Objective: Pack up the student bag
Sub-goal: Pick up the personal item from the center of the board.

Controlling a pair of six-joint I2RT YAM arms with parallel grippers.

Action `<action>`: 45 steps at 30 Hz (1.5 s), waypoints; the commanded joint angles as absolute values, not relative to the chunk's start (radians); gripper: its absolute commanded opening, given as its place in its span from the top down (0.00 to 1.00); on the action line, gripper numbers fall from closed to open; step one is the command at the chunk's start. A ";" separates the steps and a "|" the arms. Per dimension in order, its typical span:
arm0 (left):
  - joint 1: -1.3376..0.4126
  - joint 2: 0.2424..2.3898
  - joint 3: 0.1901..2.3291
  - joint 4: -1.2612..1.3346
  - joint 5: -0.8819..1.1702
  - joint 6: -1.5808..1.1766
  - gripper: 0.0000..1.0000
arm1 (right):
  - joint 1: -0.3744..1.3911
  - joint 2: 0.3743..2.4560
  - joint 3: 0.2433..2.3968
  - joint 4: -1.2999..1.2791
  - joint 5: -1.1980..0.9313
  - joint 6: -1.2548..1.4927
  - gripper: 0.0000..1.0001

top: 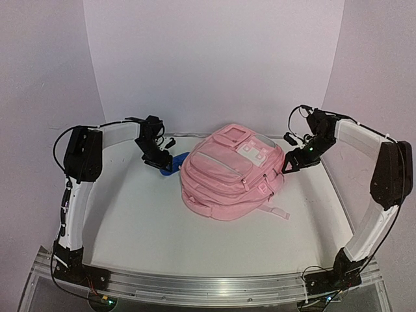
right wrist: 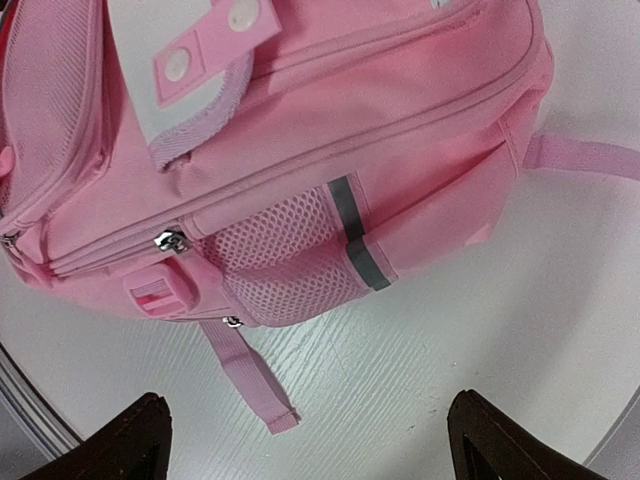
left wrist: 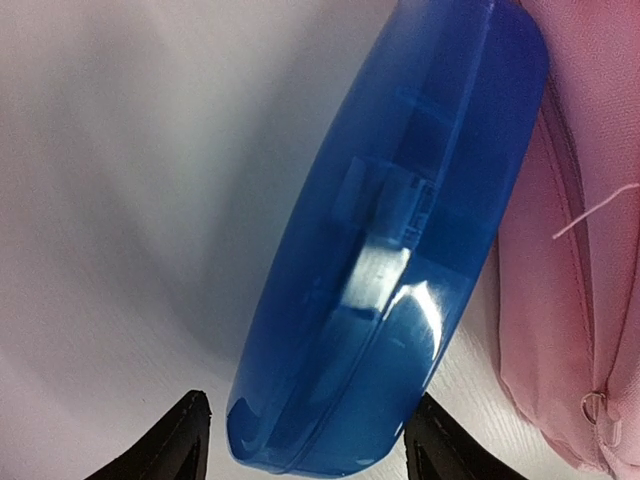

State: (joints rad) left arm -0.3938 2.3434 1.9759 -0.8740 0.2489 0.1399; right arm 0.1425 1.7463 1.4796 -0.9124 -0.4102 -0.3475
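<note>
The pink student bag (top: 231,172) lies flat in the middle of the table, front pockets up. A glossy blue plastic case (left wrist: 390,250) rests on the table against the bag's left side (left wrist: 585,250); from above the blue case (top: 169,161) shows only partly under my left gripper (top: 159,162). That left gripper (left wrist: 310,402) straddles the near end of the case. A small gap shows at one finger, and the other finger is at the case's edge. My right gripper (top: 289,162) hovers at the bag's right side. In its wrist view the right gripper (right wrist: 308,400) is wide open over bare table, just short of the bag's mesh side pocket (right wrist: 290,260).
A loose pink strap (right wrist: 250,375) trails from the bag (right wrist: 330,130) onto the table toward my right gripper. Another strap (top: 276,211) lies at the bag's far end. White curved walls (top: 214,65) close the back and sides of the table (top: 149,227).
</note>
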 commanded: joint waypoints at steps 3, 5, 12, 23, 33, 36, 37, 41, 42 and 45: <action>-0.390 2.348 1.996 -0.822 0.291 0.189 0.42 | 0.142 1.751 1.534 -0.946 -0.324 -0.365 0.04; -0.390 2.347 1.990 -0.809 0.297 0.192 0.44 | 0.142 1.744 1.535 -0.958 -0.292 -0.390 0.03; -0.390 2.362 1.980 -0.796 0.303 0.174 0.46 | 0.142 1.766 1.591 -1.030 -0.278 -0.404 0.02; -0.390 2.390 1.960 -0.759 0.259 0.162 0.48 | 0.142 1.748 1.634 -1.084 -0.188 -0.433 0.02; -0.390 2.296 1.916 -0.715 0.301 0.100 0.81 | 0.142 1.702 1.598 -1.092 -0.199 -0.490 0.02; -0.390 2.175 1.871 -0.739 0.290 0.041 0.87 | 0.143 1.693 1.567 -1.087 -0.246 -0.492 0.03; -0.391 2.119 1.854 -0.742 0.309 0.016 0.88 | 0.143 1.679 1.547 -1.084 -0.271 -0.497 0.05; -0.439 1.943 1.772 -0.752 0.371 -0.059 0.88 | 0.146 1.625 1.411 -0.958 -0.402 -0.473 0.10; -0.460 1.910 1.757 -0.769 0.369 -0.068 0.88 | 0.151 1.625 1.384 -0.924 -0.420 -0.460 0.10; -0.535 1.829 1.707 -0.811 0.345 -0.109 0.88 | 0.175 1.651 1.338 -0.858 -0.443 -0.444 0.12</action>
